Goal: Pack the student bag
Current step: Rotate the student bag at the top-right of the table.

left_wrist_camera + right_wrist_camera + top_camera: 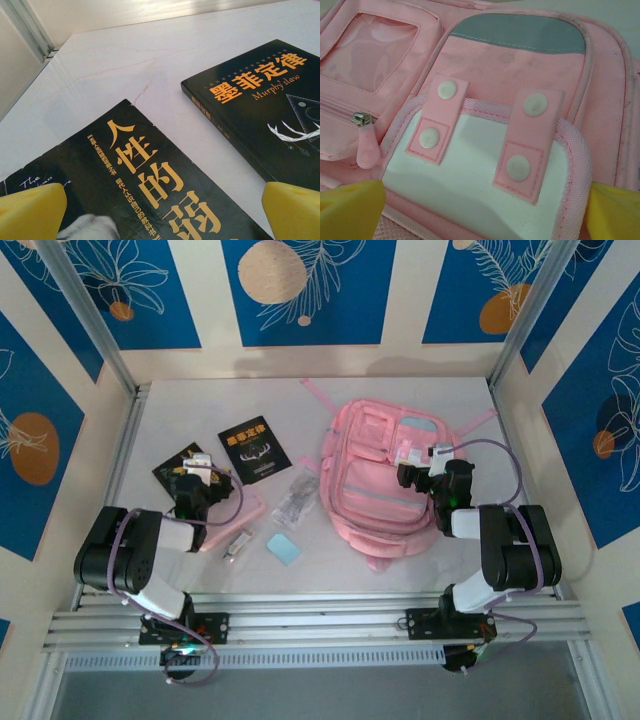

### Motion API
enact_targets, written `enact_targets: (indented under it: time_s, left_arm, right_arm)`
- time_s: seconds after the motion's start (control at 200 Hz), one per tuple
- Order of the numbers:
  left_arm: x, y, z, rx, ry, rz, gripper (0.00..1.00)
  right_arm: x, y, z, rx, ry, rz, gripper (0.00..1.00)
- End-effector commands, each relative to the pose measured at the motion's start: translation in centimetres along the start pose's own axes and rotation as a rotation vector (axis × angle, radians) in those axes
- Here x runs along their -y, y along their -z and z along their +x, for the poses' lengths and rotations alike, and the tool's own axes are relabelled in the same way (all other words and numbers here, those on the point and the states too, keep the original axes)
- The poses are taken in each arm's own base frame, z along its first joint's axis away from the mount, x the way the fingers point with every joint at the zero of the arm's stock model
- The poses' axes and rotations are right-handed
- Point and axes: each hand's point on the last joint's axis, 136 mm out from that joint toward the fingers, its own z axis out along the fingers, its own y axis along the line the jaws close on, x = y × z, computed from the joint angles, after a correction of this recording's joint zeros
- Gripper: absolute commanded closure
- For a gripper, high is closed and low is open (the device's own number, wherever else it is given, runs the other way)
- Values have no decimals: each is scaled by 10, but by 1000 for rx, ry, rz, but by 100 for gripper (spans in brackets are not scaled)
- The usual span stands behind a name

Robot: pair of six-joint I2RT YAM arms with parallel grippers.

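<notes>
Student bag (385, 480): largest item. It lies flat and front-up on the right half of the table (180, 405). Pockets look closed, and no opening into the main compartment can be made out.
Step in hand: judged very early. Nothing is packed, loose items lie to the left of the bag, and each arm is posed over its own work.
Next move: probably opening the bag before anything goes in. That calls for a narrow pinch on a small pull such as the zip pull (366, 150), with the soft fabric held down.
Right claw (480, 215): jaws wide and holding nothing. It hovers low over the front pocket's white patch (470, 185) and its two snap tabs (527, 142). Contact cannot be judged.
Left claw (160, 215): jaws wide and empty. It is poised above the near book (150, 185), with one yellow fingertip (30, 212) over the cover.
Far book (270, 110): black, flat, just beside the near one, not touching it.
Pencil case (235, 510): pink, flat, on the arm-base side of the books.
Clear packet (293, 502): near the bag's left edge.
Blue piece (284, 548): small, nearest the arm bases.
</notes>
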Motion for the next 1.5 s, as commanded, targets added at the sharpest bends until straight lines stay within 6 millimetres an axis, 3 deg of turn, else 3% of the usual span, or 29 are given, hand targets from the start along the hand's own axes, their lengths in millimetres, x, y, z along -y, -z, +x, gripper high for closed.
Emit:
enact_targets:
  time_s: [0.0, 0.295, 0.485, 0.605, 0.68, 0.84, 1.06, 1.235, 1.36, 1.495]
  left_arm:
    - [-2, -4, -10, 22, 30, 5, 0]
    - [-4, -2, -14, 35, 28, -6, 0]
    - [-3, 10, -53, -21, -3, 8, 0]
    - [-1, 17, -82, -50, 127, 17, 0]
    - [9, 20, -88, -111, 212, 25, 0]
    - [64, 26, -85, -248, 316, 118, 0]
    - [174, 46, -62, -428, 330, 356, 0]
    - [247, 63, -38, -587, 323, 534, 0]
    - [286, 62, -31, -637, 301, 618, 0]
    - [320, 43, -34, -643, 333, 671, 0]
  right_arm:
    - [-7, -1, -11, 34, 8, -28, 1]
    - [-4, 0, -15, 41, 1, -6, 1]
    - [3, 11, -47, -96, -116, 48, 1]
    - [13, 18, -45, -233, -257, 129, 1]
    - [22, 24, -38, -311, -342, 193, 1]
    - [41, 43, -17, -479, -529, 288, 2]
    - [41, 74, 20, -712, -677, 269, 13]
    - [44, 93, 51, -728, -798, 284, 15]
    - [26, 84, 51, -709, -899, 123, 27]
    - [0, 73, 55, -738, -918, 32, 43]
